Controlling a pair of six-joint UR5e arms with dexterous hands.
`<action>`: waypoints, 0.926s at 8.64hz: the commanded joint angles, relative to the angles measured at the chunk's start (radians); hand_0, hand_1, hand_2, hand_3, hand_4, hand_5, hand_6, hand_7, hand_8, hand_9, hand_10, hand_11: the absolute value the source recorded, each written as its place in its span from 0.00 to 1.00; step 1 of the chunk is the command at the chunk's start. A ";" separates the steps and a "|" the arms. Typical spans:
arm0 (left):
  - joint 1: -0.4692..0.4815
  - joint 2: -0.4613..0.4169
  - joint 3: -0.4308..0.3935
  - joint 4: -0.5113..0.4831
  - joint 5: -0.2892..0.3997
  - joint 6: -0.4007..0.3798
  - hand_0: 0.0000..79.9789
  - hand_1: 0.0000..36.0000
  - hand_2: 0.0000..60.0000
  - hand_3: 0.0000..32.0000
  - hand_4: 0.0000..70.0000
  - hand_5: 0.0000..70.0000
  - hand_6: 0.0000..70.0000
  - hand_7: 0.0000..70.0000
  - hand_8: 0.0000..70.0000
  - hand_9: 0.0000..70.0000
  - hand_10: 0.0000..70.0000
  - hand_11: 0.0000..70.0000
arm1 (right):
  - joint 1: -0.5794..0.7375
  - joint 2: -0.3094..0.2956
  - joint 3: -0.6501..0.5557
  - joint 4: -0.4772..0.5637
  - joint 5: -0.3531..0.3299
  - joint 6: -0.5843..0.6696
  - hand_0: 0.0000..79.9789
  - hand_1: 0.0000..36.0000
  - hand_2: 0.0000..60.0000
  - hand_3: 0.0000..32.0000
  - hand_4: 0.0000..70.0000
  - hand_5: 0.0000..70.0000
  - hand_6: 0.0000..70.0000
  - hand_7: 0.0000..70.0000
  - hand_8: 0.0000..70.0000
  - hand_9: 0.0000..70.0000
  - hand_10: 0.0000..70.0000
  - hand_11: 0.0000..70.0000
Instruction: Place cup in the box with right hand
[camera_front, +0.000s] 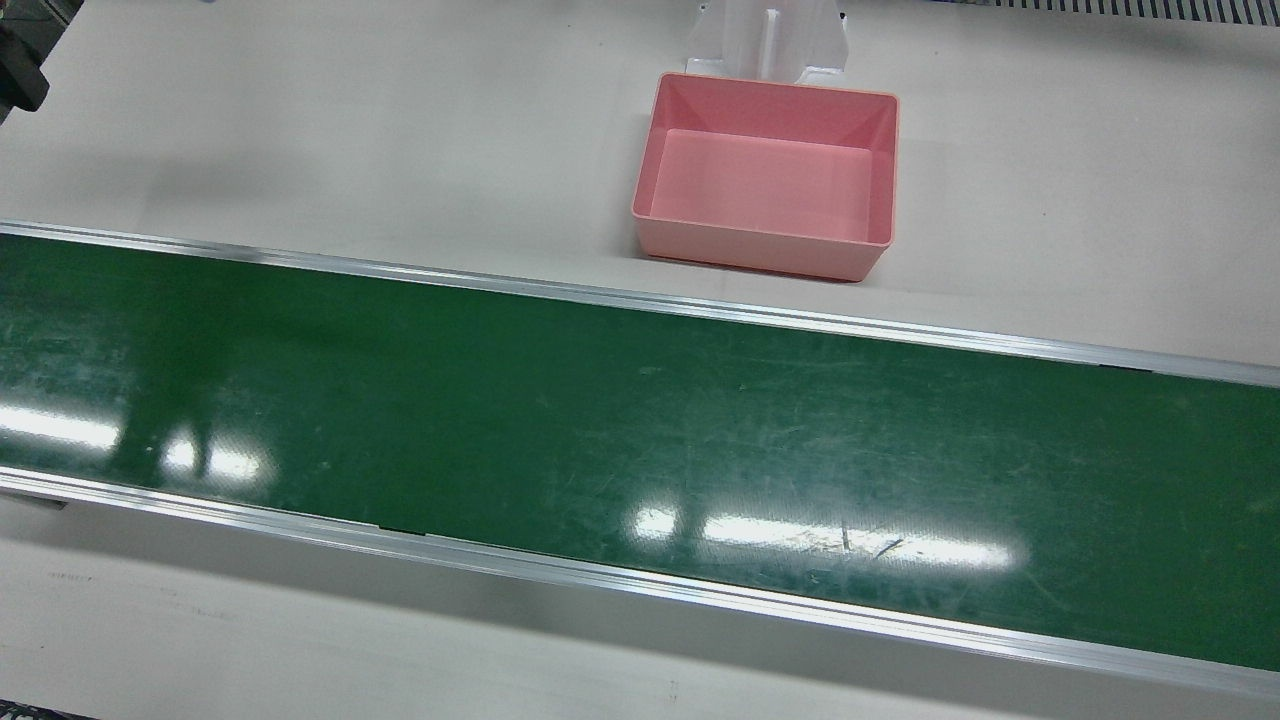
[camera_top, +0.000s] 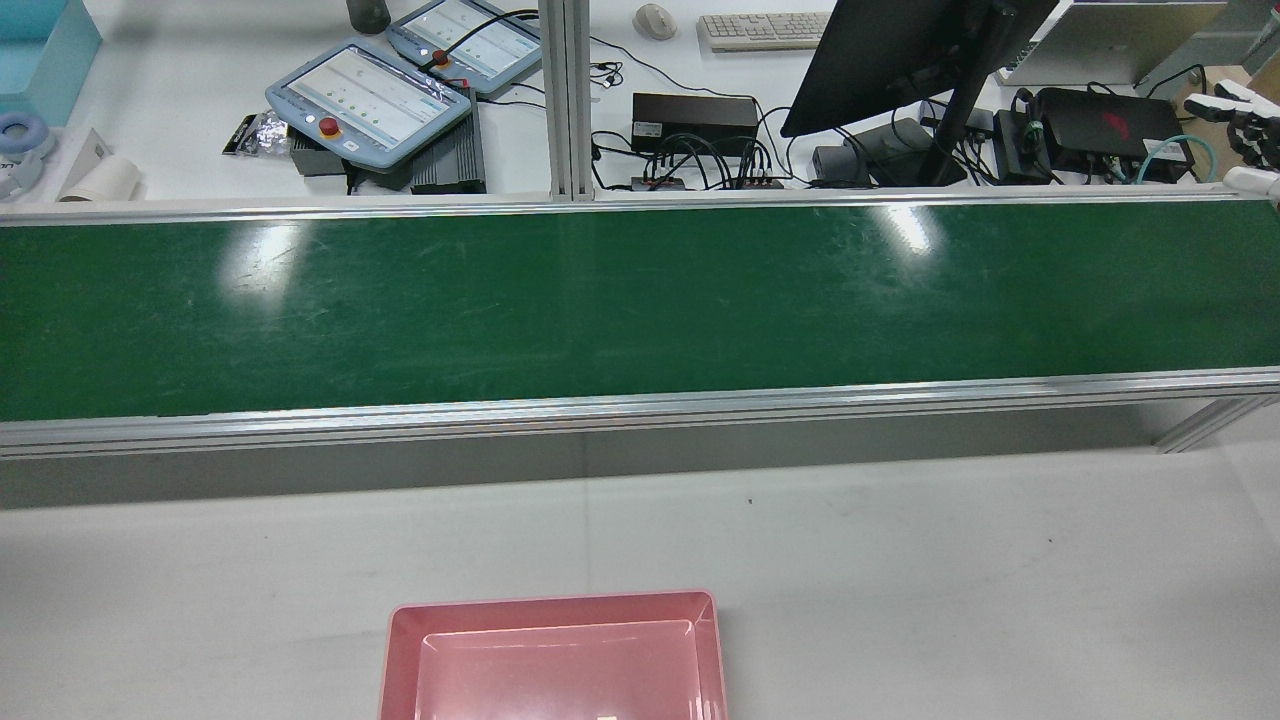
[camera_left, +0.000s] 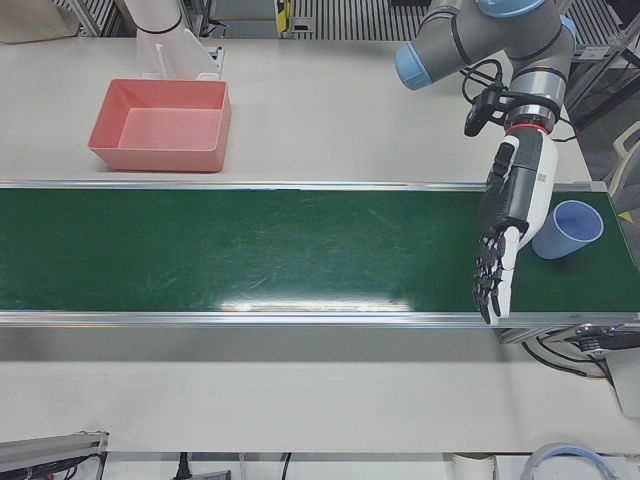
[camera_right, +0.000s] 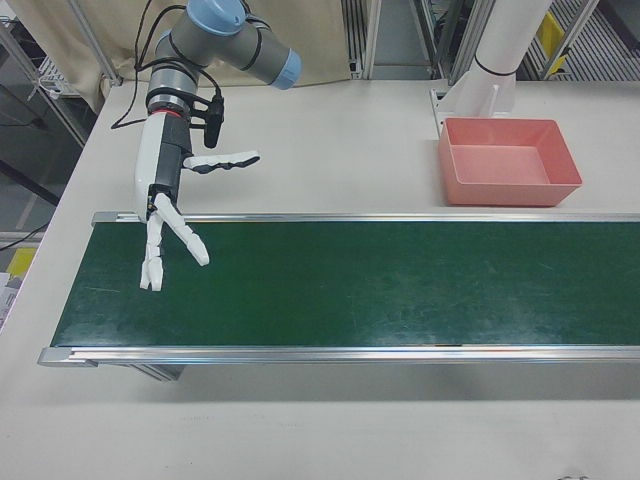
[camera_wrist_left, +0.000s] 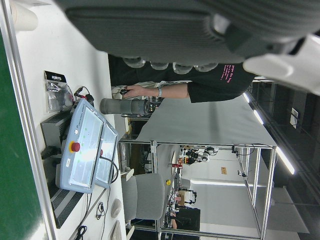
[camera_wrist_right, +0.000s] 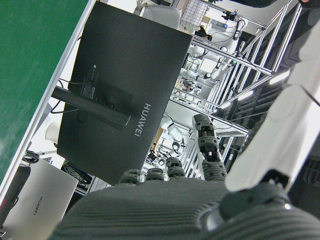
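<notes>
A light blue cup (camera_left: 567, 229) stands upright on the green belt (camera_left: 250, 250) at its far right end in the left-front view. My left hand (camera_left: 506, 225), black and white, is held open with fingers pointing forward, just left of the cup and apart from it. My right hand (camera_right: 165, 200), white, is open with fingers spread over the other end of the belt (camera_right: 350, 285), far from the cup; its fingers also show at the right edge of the rear view (camera_top: 1240, 125). The pink box (camera_right: 508, 160) stands empty on the white table behind the belt (camera_front: 770, 170).
A white arm pedestal (camera_front: 768, 40) stands right behind the box. Beyond the belt's far rail (camera_top: 640, 207) are teach pendants (camera_top: 370, 100), a monitor (camera_top: 900, 50) and cables. White table (camera_front: 300, 130) lies between belt and box.
</notes>
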 joint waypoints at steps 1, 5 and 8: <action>-0.001 -0.001 0.000 -0.001 0.000 0.000 0.00 0.00 0.00 0.00 0.00 0.00 0.00 0.00 0.00 0.00 0.00 0.00 | 0.001 0.000 0.000 0.002 0.000 0.000 0.54 0.16 0.07 0.00 0.15 0.04 0.05 0.14 0.01 0.06 0.03 0.05; -0.001 -0.001 0.000 -0.001 0.000 0.000 0.00 0.00 0.00 0.00 0.00 0.00 0.00 0.00 0.00 0.00 0.00 0.00 | -0.001 0.000 -0.003 0.003 0.000 0.000 0.52 0.18 0.14 0.00 0.15 0.04 0.05 0.14 0.01 0.06 0.03 0.05; -0.001 -0.001 0.000 -0.001 -0.001 0.000 0.00 0.00 0.00 0.00 0.00 0.00 0.00 0.00 0.00 0.00 0.00 0.00 | -0.007 0.009 -0.013 0.015 0.000 -0.014 0.47 0.21 0.26 0.00 0.08 0.04 0.04 0.11 0.01 0.05 0.03 0.06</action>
